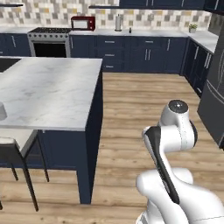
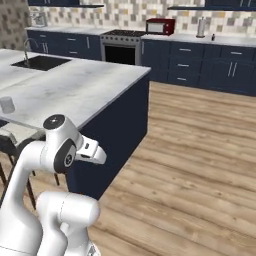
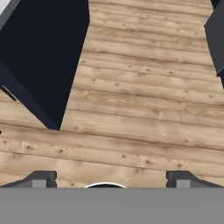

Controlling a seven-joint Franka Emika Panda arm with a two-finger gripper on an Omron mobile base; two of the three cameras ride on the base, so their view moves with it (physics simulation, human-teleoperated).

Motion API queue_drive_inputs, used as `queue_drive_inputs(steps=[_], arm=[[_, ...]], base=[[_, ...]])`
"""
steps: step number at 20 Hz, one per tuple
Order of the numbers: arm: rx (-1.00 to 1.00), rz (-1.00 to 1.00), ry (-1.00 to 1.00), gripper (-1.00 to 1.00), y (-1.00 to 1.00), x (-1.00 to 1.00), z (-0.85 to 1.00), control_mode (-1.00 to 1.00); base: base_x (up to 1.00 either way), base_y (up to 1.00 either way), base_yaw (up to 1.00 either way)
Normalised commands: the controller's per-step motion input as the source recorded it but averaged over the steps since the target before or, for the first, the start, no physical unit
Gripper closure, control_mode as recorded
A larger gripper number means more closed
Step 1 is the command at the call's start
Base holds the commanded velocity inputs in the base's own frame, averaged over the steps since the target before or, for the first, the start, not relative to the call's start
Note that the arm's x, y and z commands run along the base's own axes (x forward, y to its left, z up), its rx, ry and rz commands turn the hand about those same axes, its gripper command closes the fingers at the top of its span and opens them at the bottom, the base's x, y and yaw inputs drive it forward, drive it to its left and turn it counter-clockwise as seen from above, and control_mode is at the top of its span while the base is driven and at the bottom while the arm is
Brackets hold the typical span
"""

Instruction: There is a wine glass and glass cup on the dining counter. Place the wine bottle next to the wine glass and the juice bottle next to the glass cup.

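Note:
The dining counter [image 1: 52,87] is a white marble island over navy cabinets, to the left of the arm; it shows too as the dining counter [image 2: 75,85], with a black sink [image 2: 40,62] and a curved tap [image 2: 27,47]. A pale straight-sided glass cup [image 2: 7,105] stands near its front left edge. A grey glass [image 1: 1,111] is cut off by the left base view's edge, and I cannot tell its shape. The wine glass, wine bottle and juice bottle are out of view. My gripper [image 3: 109,179] is open and holds nothing, pointing down at the wooden floor beside the island's dark corner [image 3: 48,65].
A stool [image 1: 15,146] stands at the island's near side. Along the back wall run navy cabinets [image 1: 131,54], an oven [image 1: 50,43] and a red microwave [image 1: 83,22]. A dark fridge [image 1: 214,105] stands at the right. Wooden floor [image 1: 140,100] lies between island and cabinets.

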Motion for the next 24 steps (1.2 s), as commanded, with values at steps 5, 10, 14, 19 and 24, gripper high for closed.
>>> queue_drive_inputs(steps=[5,10,14,19,24], arm=[[0.00,0.00,0.00,-1.00,0.00,0.00,0.00,1.00],[0.00,0.00,0.00,-1.00,0.00,0.00,0.00,1.00],[0.00,0.00,0.00,-1.00,0.00,0.00,0.00,1.00],[0.00,0.00,0.00,-1.00,0.00,0.00,0.00,1.00],[0.00,0.00,0.00,-1.00,0.00,0.00,0.00,1.00]], base=[[0.49,-0.55,-0.05],[0.53,-0.53,-0.02],[0.57,-0.50,0.00],[0.59,-0.46,0.00],[0.65,-0.31,-0.08]])
